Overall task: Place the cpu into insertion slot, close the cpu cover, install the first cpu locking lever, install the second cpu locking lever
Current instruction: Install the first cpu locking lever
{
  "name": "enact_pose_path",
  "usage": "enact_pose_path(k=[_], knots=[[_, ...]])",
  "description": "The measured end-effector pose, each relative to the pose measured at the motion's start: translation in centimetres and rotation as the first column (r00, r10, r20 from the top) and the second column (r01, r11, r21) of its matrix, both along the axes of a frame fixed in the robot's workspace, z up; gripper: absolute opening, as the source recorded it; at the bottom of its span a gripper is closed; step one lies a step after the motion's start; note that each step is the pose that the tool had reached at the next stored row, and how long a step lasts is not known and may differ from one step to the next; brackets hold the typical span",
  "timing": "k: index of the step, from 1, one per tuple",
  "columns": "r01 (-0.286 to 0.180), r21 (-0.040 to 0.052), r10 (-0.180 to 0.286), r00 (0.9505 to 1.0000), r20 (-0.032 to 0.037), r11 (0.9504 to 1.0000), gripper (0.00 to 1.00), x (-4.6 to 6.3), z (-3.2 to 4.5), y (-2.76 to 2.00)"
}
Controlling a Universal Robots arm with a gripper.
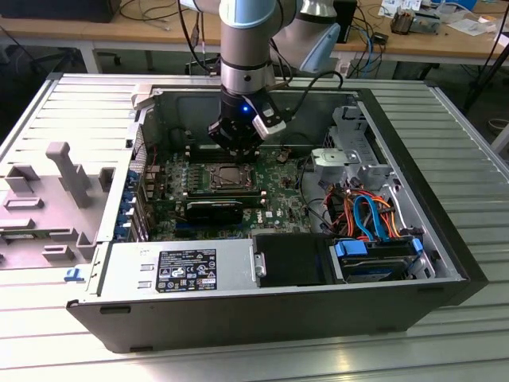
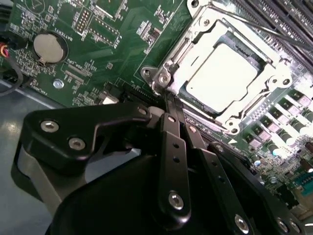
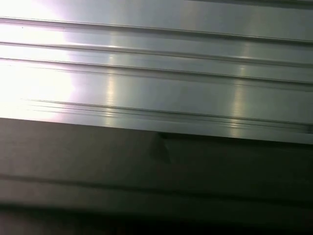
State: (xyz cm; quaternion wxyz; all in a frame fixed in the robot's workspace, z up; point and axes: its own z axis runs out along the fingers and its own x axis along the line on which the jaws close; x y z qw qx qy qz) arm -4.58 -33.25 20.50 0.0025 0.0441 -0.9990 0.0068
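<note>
The cpu [image 2: 222, 78] is sitting flat in the insertion slot [image 2: 254, 61], its pale metal top showing through the window of the cpu cover [image 2: 205, 36], which is lying closed over it as a bright metal frame. In the second wrist view the fingers [image 2: 171, 122] are drawn narrow, their tips meeting at the corner of that frame nearest the gripper, where a thin wire locking lever [image 2: 155, 88] is ending beside a screw; whether the tips are actually pinching the lever cannot be told. The gripper [image 2: 173, 115] is standing directly over this socket corner, and in the exterior view the gripper [image 1: 236, 147] is hanging low inside the open computer case [image 1: 445, 239], just above the socket on the green motherboard [image 1: 278, 199]. Beyond the fingers on the board, a round coin battery [image 2: 49, 46] is lying well apart from the socket. Further out, a bundle of orange and blue cables [image 1: 362, 211] is lying toward the exterior view's right, and the case is resting on a ribbed metal tabletop [image 1: 469, 127]. The first wrist view is showing ribbed metal paneling [image 3: 156, 73].
</note>
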Motion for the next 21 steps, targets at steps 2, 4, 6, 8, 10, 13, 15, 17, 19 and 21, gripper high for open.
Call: enact_pose_path(k=[2,4,6,8,10,13,15,17,19,21], knots=[[0.0,-0.0007,0.0,1.0,-0.0008,1.0,0.11,0.0,0.92,-0.02],[0.0,-0.0006,0.0,1.0,-0.0008,1.0,0.11,0.0,1.23,-0.06],[0.0,-0.0004,0.0,1.0,-0.0009,1.0,0.11,0.0,1.23,-0.59],[0.0,-0.0002,0.0,1.0,-0.0013,1.0,0.11,0.0,1.23,-1.65],[0.0,-0.0002,0.0,1.0,-0.0013,1.0,0.11,0.0,1.23,-2.64],[0.0,-0.0001,0.0,1.0,-0.0013,1.0,0.11,0.0,1.21,-4.05],[0.0,0.0,0.0,1.0,-0.0013,1.0,0.11,0.0,1.21,-4.76],[0.0,-0.0001,0.0,1.0,-0.0013,1.0,0.11,0.1,1.21,-5.45],[0.0,-0.0003,0.0,1.0,-0.0014,1.0,0.11,0.1,1.36,-5.62],[0.0,0.0,0.0,1.0,-0.0013,1.0,0.11,0.1,2.23,-5.65]])
